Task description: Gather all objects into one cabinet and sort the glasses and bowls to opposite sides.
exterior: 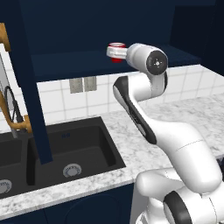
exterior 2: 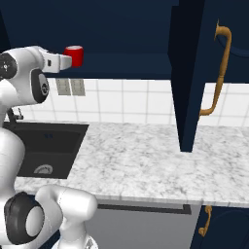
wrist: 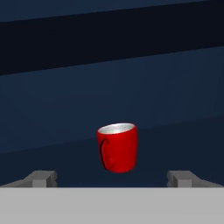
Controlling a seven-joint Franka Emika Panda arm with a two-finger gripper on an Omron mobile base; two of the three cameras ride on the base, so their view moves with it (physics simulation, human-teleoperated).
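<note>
Open gripper [wrist: 112, 178], red cup [wrist: 117, 147] just ahead, upright in cabinet [wrist: 131, 74]

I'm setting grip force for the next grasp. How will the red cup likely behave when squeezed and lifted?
The red cup looks rigid and glossy, so it may slip under a light pinch. It is small and seems empty, so probably light. It stands upright in the cabinet, between the open gripper fingertips, so an off-centre push could tip it.
</note>
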